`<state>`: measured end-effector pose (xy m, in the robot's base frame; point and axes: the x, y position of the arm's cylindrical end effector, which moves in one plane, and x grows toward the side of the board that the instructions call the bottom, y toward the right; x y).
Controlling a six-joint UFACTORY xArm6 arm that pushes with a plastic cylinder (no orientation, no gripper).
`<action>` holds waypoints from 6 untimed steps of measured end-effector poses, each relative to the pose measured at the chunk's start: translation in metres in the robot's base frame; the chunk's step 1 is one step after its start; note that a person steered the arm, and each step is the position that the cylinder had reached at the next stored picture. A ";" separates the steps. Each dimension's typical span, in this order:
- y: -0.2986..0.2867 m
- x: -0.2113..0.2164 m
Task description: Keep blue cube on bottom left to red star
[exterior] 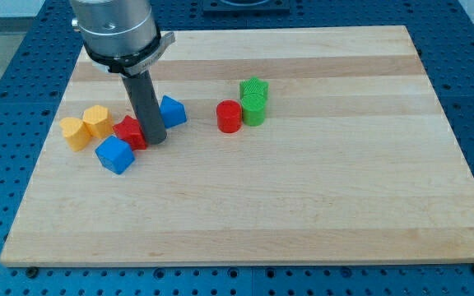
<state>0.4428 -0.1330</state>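
my tip [156, 141] beside red star [129, 131] (blue cube [114, 154] below-left)

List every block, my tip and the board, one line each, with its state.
blue cube: flat on the board, at the red star's bottom left, touching it.
red star: partly hidden behind the rod.
my tip: down beside the red star's right.
second blue block: right of the rod.
two yellow blocks: side by side.
red cylinder: upright.
two green blocks: touching.
board: level.
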 end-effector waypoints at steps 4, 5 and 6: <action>-0.013 0.056; -0.040 0.072; -0.067 0.066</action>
